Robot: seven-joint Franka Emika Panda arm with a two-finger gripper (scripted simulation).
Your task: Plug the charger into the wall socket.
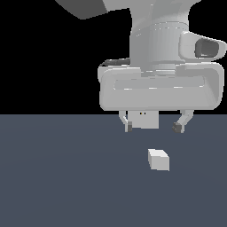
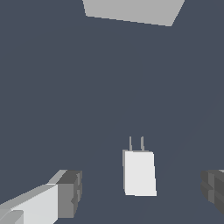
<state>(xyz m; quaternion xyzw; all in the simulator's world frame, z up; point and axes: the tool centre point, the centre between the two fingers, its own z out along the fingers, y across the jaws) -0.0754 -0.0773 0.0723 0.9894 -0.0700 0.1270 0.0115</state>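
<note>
gripper (image 1: 154, 127) spread, above charger (image 1: 158, 159) | wall socket (image 1: 142, 119) behind, well apart

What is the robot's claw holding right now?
Nothing. The gripper is open, and the charger lies on the floor between its fingers, touching neither.

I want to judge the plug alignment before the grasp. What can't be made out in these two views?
- Wall socket: exterior view, mostly hidden behind the gripper; wrist view, cut off by the frame edge, holes out of sight.
- Charger: prongs show only in the wrist view; hidden behind its body in the exterior view.
- One finger: cut off in the wrist view.
</note>
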